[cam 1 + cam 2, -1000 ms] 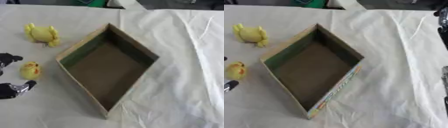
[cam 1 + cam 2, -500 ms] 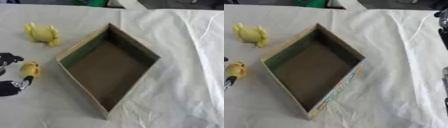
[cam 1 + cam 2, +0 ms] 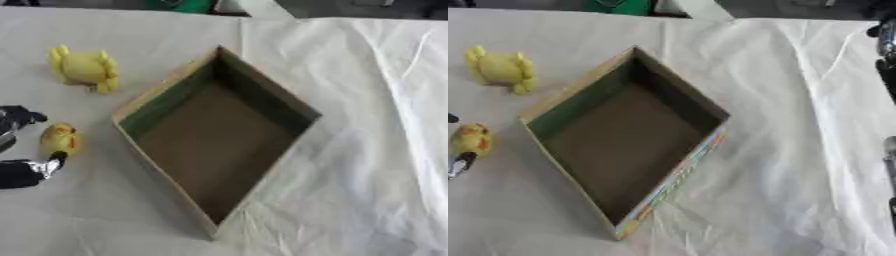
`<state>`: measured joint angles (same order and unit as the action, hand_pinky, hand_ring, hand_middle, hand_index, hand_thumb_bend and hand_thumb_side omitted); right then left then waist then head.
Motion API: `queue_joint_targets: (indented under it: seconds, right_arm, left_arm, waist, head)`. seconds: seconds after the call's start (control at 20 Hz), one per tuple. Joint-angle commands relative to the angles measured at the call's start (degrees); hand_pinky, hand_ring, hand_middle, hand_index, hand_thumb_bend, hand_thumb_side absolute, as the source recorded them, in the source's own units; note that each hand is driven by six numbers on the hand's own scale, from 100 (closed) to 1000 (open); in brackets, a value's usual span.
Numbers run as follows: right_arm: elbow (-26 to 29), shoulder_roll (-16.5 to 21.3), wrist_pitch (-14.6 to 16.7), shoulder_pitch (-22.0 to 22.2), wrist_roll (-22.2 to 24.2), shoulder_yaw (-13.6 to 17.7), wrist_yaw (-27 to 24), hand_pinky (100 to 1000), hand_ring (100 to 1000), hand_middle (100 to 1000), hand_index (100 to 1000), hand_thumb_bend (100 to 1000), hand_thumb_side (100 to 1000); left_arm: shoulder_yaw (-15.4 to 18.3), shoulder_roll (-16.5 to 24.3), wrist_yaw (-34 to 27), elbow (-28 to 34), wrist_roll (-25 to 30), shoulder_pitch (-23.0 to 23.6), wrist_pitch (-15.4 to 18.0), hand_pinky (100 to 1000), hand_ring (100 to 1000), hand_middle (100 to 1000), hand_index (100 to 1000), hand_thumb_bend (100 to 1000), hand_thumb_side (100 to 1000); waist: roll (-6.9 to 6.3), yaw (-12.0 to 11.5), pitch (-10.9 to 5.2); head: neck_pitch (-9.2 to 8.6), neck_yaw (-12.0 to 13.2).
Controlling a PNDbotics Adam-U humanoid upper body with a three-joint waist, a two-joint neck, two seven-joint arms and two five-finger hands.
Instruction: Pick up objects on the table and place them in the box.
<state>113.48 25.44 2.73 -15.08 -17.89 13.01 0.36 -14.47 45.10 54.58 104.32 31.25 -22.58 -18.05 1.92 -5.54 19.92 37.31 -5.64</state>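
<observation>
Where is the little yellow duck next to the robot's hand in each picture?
Left eye view: the little yellow duck sits near the left edge, between the left hand's fingers, left of the box.
Right eye view: the same duck is right at the left edge, again left of the box.
Shared landmark: the box's left corner points toward the duck in both.

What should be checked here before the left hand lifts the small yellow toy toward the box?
1. Left hand around small yellow toy, fingers on both sides: ok.
2. Fingers actually closed on the toy: cannot tell.
3. Box open and nothing inside: ok.
4. Path from toy to box free of things: ok.
5. Larger yellow toy lies apart from the hand: ok.
6. Right hand away at the right edge: ok.
</observation>
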Motion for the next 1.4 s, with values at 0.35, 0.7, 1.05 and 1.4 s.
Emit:
queue_joint_targets:
  seconds: [0.35, 0.7, 1.05, 1.4]
  right_arm:
    - [1.12, 0.79, -0.14, -0.26, 0.3, 0.34, -0.38, 732, 555, 424, 719, 100, 501]
    - [1.12, 0.63, -0.26, -0.13, 0.36, 0.46, -0.45, 734, 555, 424, 720, 100, 503]
    - [1.12, 0.64, -0.3, -0.06, 0.49, 0.52, -0.45, 735, 556, 424, 721, 100, 501]
    - [1.12, 0.58, -0.31, 0.04, 0.57, 0.58, -0.51, 736, 557, 425, 722, 100, 502]
  left_arm:
    - [0.36, -0.73, -0.84, -4.0, -0.43, -2.05, -0.1, 595, 786, 759, 873, 299, 696]
    - [1.03, -1.42, -3.71, -3.7, -6.23, -1.96, -2.25, 468, 676, 619, 735, 100, 489]
    - [2.1, -1.48, -8.68, -0.93, -13.79, -1.93, -6.46, 350, 575, 511, 624, 100, 328]
    - [3.23, -1.18, -9.69, 3.18, -14.66, -2.08, -7.77, 278, 523, 461, 561, 100, 245]
  waist:
    - [-0.22, 0.08, -0.5]
    - [-0.19, 0.18, -0.28]
    - [-0.23, 0.19, -0.3]
    - [-0.22, 0.14, -0.61]
  head:
    - [-0.61, 0.06]
    - [-0.68, -0.14]
    - [-0.52, -0.68]
    - [-0.11, -2.15]
